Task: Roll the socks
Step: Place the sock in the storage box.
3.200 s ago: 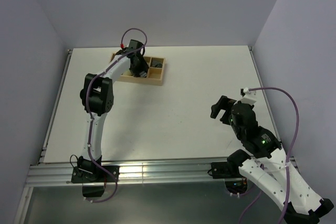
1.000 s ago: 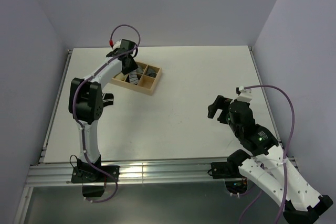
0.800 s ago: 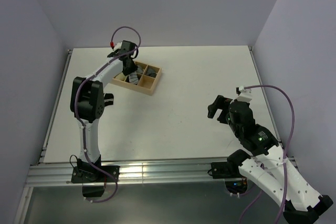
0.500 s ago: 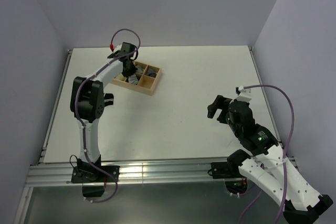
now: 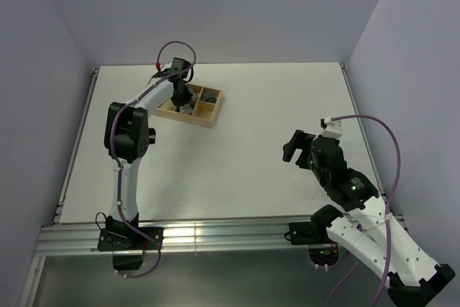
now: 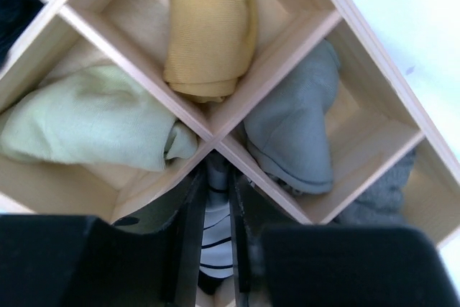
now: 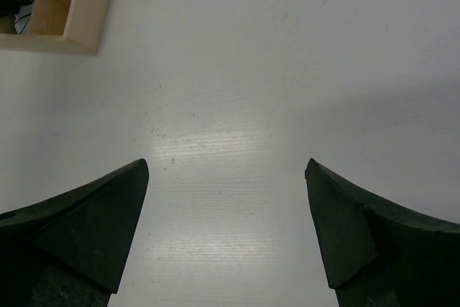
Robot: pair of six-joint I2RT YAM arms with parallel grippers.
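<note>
Tray (image 6: 136,70) nudged, left jaws pinch sock (image 6: 214,239) (right jaws agape), white table (image 5: 251,150), lilac walls (image 5: 237,12)

Most of the striped sock (image 6: 214,244) is hidden inside the left claw (image 6: 215,181), which grips it.

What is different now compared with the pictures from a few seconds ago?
The left gripper closed on the striped sock in the wooden tray; the left elbow swung left, then back. The tray turned slightly. The right gripper stayed open and almost still.
</note>
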